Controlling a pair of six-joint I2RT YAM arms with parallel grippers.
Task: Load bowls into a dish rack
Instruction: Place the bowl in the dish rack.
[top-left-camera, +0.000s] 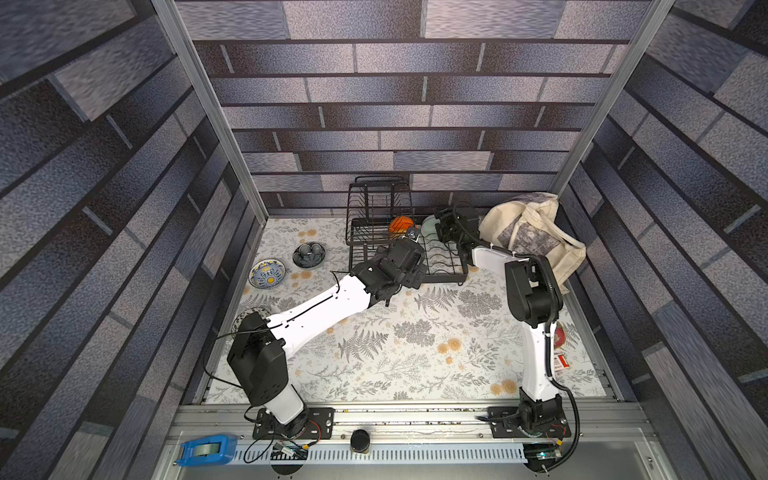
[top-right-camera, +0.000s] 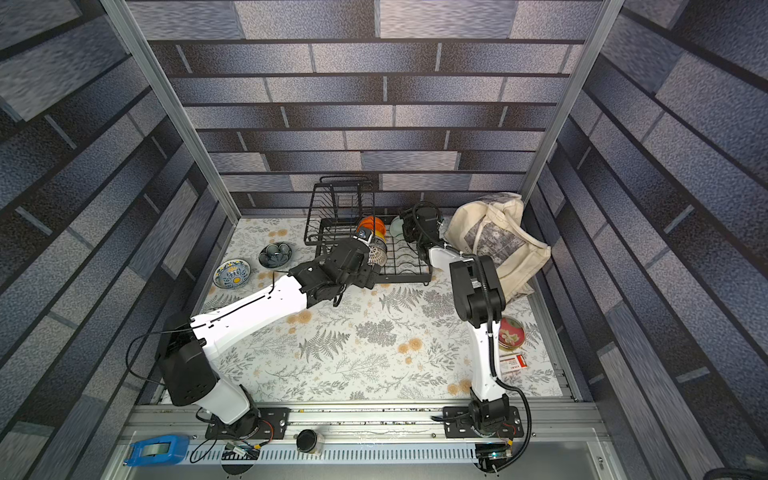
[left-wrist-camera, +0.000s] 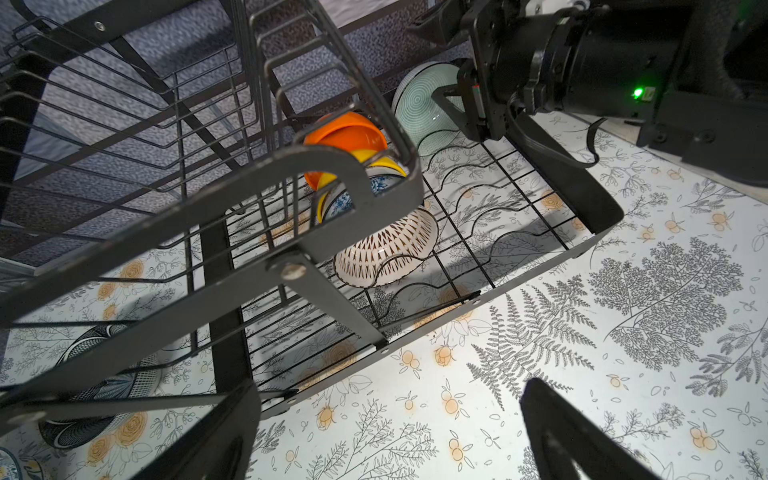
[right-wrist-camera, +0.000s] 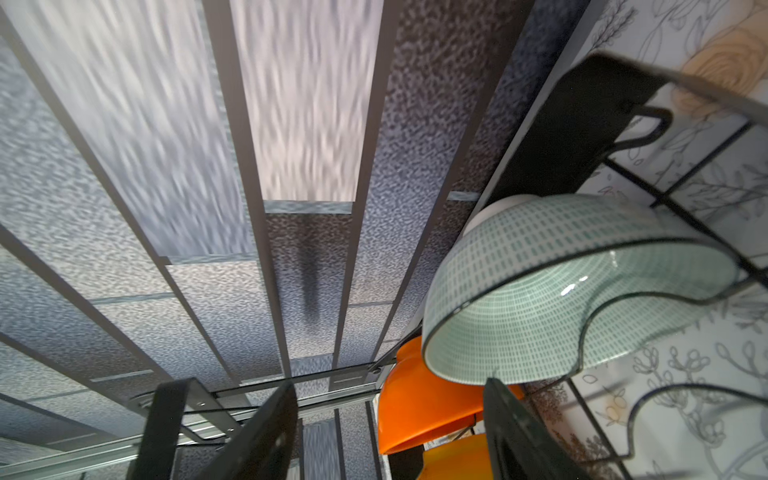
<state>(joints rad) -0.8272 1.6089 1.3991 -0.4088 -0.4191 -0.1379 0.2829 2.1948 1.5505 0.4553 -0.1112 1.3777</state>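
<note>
On the left of the worktop (top-left-camera: 415, 353), a blue-yellow patterned bowl (top-left-camera: 267, 273) and a dark leafy-patterned bowl (top-left-camera: 308, 254) are sitting upright, near each other and apart from the dish rack (top-left-camera: 374, 208). The left gripper (left-wrist-camera: 392, 384) is hovering at the rack's near edge, its jaws spread wide and gripping nothing. In the lower tier an orange bowl (left-wrist-camera: 345, 133), a yellow bowl (left-wrist-camera: 360, 156) and a blue-and-white floral bowl (left-wrist-camera: 341, 203) are crowding together on edge, and a white lattice bowl (left-wrist-camera: 386, 253) is leaning in front of them. A pale green gridded bowl (right-wrist-camera: 540, 291) is standing on edge in the curved dividers. The right gripper (right-wrist-camera: 388, 382) is hanging just beside it, jaws parted, nothing between them. A cream tote bag (top-left-camera: 536, 237) is slumping at the far right.
</note>
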